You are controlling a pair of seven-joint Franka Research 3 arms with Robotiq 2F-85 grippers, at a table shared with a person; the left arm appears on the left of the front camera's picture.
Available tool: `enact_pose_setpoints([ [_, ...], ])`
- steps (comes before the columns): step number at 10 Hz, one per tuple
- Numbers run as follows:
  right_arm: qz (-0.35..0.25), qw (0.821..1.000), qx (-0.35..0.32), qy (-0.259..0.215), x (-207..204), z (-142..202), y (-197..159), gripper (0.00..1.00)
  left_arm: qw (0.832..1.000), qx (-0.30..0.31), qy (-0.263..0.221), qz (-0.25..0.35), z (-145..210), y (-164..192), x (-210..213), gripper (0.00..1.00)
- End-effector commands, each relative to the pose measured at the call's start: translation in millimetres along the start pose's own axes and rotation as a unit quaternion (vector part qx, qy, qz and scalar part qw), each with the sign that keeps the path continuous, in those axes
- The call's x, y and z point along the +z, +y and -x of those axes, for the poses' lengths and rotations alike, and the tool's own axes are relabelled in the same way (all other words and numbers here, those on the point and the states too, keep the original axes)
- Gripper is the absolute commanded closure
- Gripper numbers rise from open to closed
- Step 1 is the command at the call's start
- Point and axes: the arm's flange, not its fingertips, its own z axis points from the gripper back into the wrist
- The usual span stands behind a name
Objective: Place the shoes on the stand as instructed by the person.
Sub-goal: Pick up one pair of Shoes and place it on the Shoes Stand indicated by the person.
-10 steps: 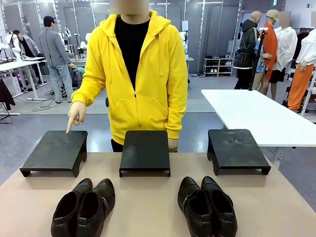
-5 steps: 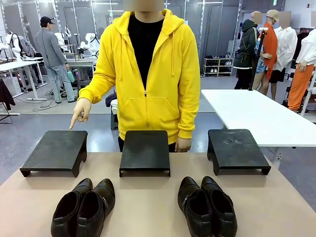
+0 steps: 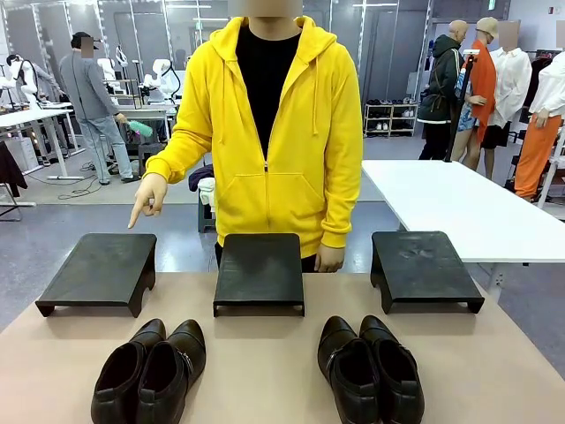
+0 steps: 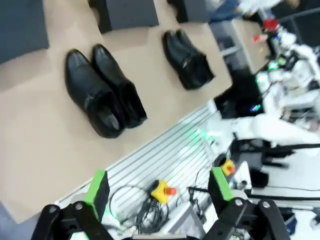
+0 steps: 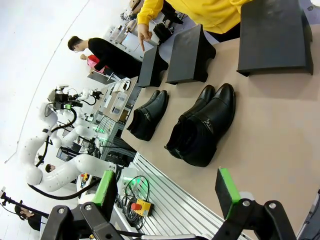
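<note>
The left gripper [image 4: 159, 189] and right gripper [image 5: 167, 191] each hang with jaws wide apart, gripping nothing. On the near part of the table [image 3: 265, 375], one black pair [image 3: 150, 371] lies left and another black pair [image 3: 371, 367] right. Both pairs lie lengthwise near-to-far, toes toward three black stands [image 3: 259, 269]. Beyond, the person's hand [image 3: 147, 196] points down over the left stand.

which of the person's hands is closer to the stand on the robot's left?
Their right hand: it points down, raised just beyond the far edge of the left stand, not touching. Their left hand hangs behind the middle stand, farther off.
</note>
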Motion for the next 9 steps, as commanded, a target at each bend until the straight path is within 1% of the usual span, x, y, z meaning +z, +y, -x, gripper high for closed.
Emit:
enact_pose_setpoints([
  [1, -0.006, 1.000, 0.006, 0.000, 2.2, -0.8, 0.0, 0.00, 0.994, 0.007, 0.065, -0.083, -31.8, -32.8, -27.8, 0.00],
  [2, -0.006, 1.000, 0.006, 0.000, 2.2, -0.8, 0.0, 0.00, 0.989, 0.011, 0.080, -0.125, -42.3, -56.1, -47.0, 0.00],
  [3, -0.006, 1.000, 0.006, 0.000, 2.2, -0.8, 0.0, 0.00, 0.981, -0.002, 0.097, -0.170, -49.2, -76.5, -66.9, 0.00],
  [4, -0.006, 1.000, 0.006, 0.000, 2.2, -0.8, 0.0, 0.00, 0.975, -0.004, 0.111, -0.193, -51.4, -88.9, -83.5, 0.00],
  [7, -0.006, 1.000, 0.006, 0.000, 2.2, -0.8, 0.0, 0.00, 0.964, 0.000, 0.137, -0.230, -44.6, -108.3, -132.7, 0.00],
  [9, -0.006, 1.000, 0.006, 0.000, 2.2, -0.8, 0.0, 0.00, 0.960, 0.022, 0.126, -0.248, -33.0, -102.3, -163.6, 0.00],
])
